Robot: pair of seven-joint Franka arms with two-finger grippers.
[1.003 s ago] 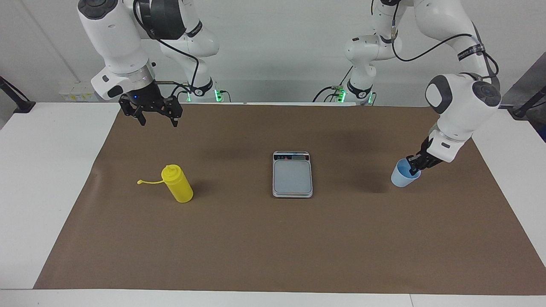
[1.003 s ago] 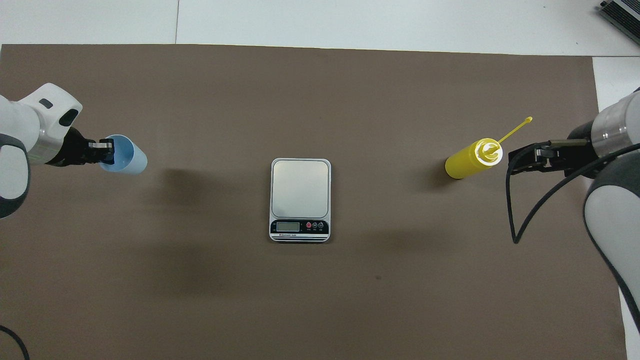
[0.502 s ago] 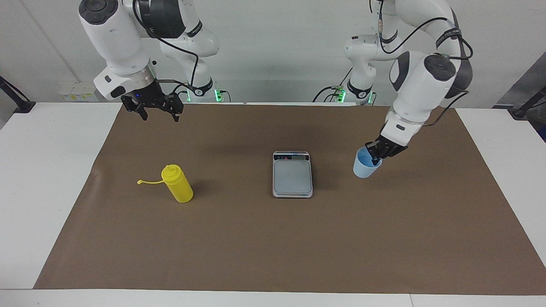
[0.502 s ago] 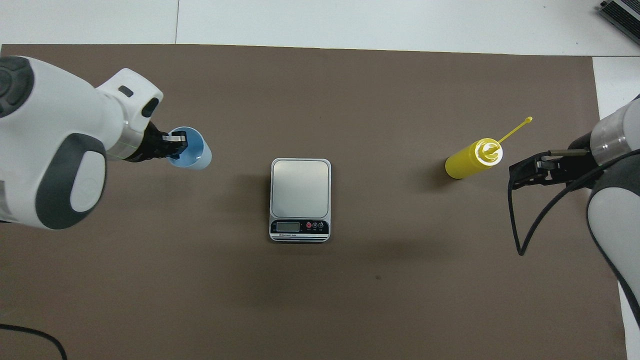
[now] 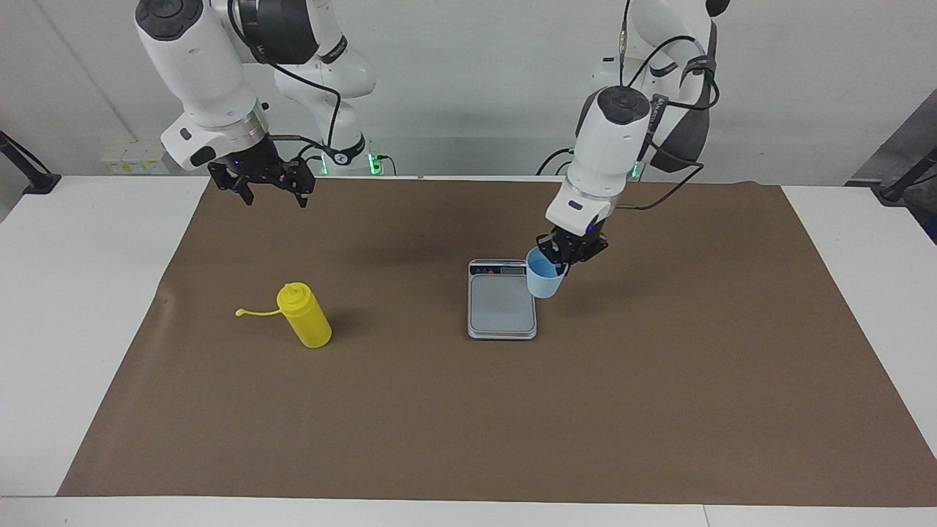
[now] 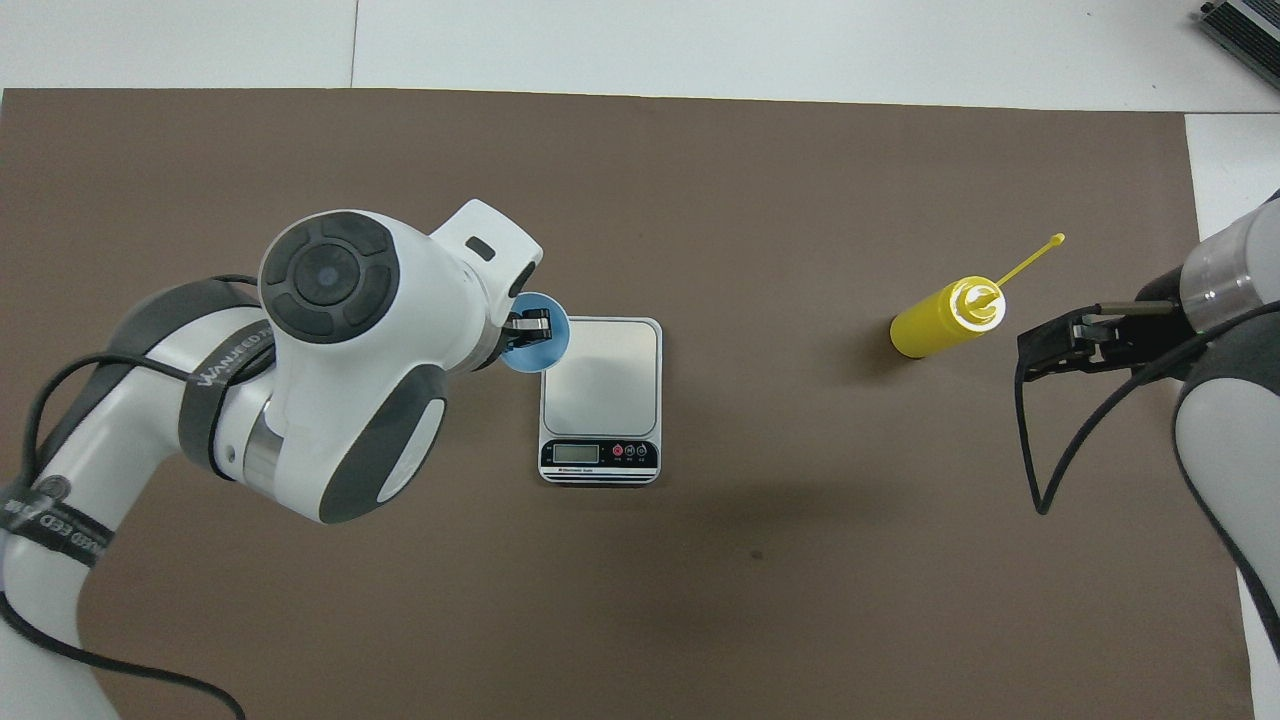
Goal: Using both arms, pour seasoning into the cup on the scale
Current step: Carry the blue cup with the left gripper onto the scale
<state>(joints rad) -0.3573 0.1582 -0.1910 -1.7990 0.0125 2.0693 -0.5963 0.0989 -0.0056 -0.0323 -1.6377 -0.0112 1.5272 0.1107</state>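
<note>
Holding cup (image 5: pixel 544 278) (image 6: pixel 535 345) by its rim, left gripper (image 5: pixel 564 258) (image 6: pixel 528 328) clamped tight on the wall, one finger inside, one outside. Hanging in the air over the scale (image 5: pixel 501 307) (image 6: pixel 600 385) edge toward the left arm's end of the table, cup upright or close to it, overlapping the corner by the display strip in the facing view. Cannot tell whether cup base touches the plate; looks raised.

Sitting mid-mat, scale with display end nearer the robots, plate bare.

Standing on the brown mat (image 5: pixel 468 424) (image 6: pixel 700 600), bottle (image 5: pixel 304 315) (image 6: pixel 945 318) upright, toward the right arm's end, well apart from scale. Cap strap (image 5: pixel 256 312) (image 6: pixel 1035 252) sticking out sideways, away from scale.

Hovering above the mat, right gripper (image 5: pixel 272 196) (image 6: pixel 1050 345) with fingers spread wide, nothing between them. Pointing down, about midway between the mat's front and back edges, above and short of the bottle, no contact.

Lying under everything, white table (image 5: pixel 88 293) (image 6: pixel 700 40) showing round the mat.
</note>
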